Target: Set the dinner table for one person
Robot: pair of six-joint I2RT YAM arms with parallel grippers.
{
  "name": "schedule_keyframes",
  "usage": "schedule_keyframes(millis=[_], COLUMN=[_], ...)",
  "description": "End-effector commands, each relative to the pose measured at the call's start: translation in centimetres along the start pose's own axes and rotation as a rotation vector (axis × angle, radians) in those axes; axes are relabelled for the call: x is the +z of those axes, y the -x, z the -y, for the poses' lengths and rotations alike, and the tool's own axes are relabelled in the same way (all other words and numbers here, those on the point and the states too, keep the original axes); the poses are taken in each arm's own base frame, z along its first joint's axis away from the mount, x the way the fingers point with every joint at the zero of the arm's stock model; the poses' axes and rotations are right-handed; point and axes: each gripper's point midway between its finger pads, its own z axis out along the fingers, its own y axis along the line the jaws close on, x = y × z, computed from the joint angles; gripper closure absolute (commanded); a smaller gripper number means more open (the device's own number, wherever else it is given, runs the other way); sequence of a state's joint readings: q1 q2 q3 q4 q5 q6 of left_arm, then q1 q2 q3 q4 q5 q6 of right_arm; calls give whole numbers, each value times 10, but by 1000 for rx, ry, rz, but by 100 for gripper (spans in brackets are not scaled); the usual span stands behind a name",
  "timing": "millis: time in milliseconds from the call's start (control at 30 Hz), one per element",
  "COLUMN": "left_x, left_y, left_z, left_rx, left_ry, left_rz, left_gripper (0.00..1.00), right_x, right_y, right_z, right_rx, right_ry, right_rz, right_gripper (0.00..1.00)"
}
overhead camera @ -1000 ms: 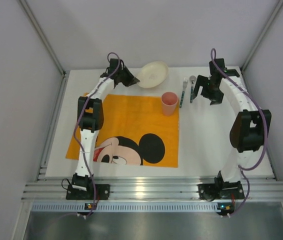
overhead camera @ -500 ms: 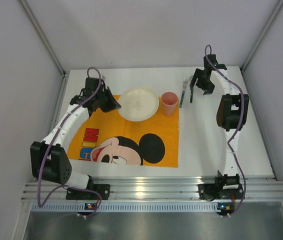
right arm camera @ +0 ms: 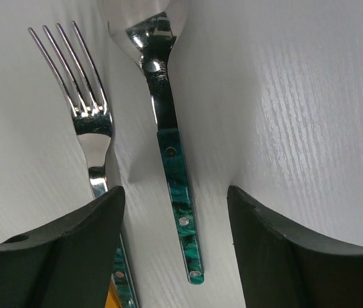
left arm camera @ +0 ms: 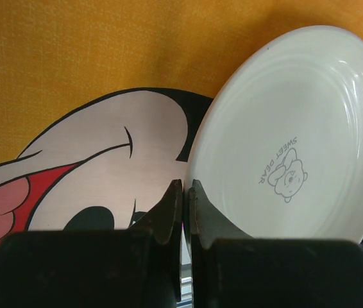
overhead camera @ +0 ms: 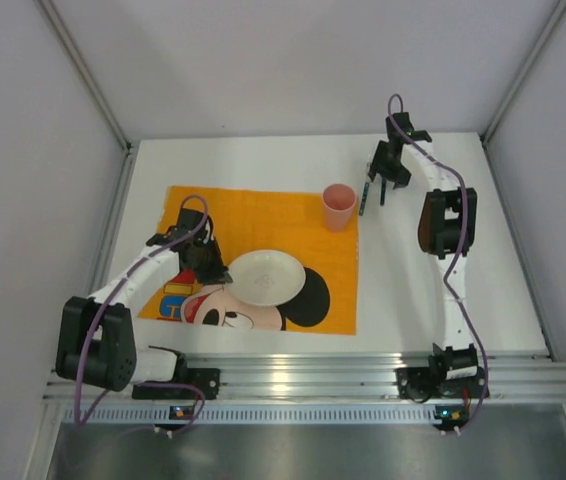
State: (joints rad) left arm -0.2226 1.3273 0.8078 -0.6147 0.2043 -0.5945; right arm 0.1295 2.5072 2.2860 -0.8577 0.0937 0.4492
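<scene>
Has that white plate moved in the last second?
Yes. The plate, pinched by the left gripper, came from the table beyond the placemat toward the arms' bases, over its mouse face.

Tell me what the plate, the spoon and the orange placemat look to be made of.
Round cream-white plate: glossy and smooth, with soft highlights and a small printed bear; ceramic or melamine, cannot tell which.
Spoon with green marbled handle: mirror-bright neck, likely polished steel; the handle looks like plastic or resin, fixed by rivets.
Orange cartoon-mouse placemat: matte, fine woven grain, likely fabric.
</scene>
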Motion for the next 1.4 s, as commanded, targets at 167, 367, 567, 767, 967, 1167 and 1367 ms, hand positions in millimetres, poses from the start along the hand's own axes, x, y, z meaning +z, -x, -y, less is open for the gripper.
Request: schedule_keyframes(millis=[167, 367, 567, 767, 967, 1167, 1367], left_x=[10, 12, 14, 9, -1, -11, -21], left_y=[14, 34, 34, 36, 44, 59, 76], left_z=[-12, -14, -14, -7, 2, 12, 24], left_rx=[4, 14, 11, 13, 13, 16, 27], left_ry=[69, 125, 133, 110, 84, 58, 32], left_rz=[62, 101, 92, 87, 115, 185, 235], left_gripper=[100, 90, 43, 34, 34, 33, 30], right_x=[21, 35, 37, 1, -101, -225, -315], right_y=[4, -12, -18, 10, 39, 5, -92], right_z=[-4, 2, 3, 19, 33, -11, -81], right_rx=[16, 6, -2, -19, -20, -87, -215], right_ry=[-47, -67, -67, -133, -170, -22, 223], right_rz=[35, -9, -27, 66, 213, 339, 335], right_gripper=[45, 83, 100, 100, 100, 100, 100])
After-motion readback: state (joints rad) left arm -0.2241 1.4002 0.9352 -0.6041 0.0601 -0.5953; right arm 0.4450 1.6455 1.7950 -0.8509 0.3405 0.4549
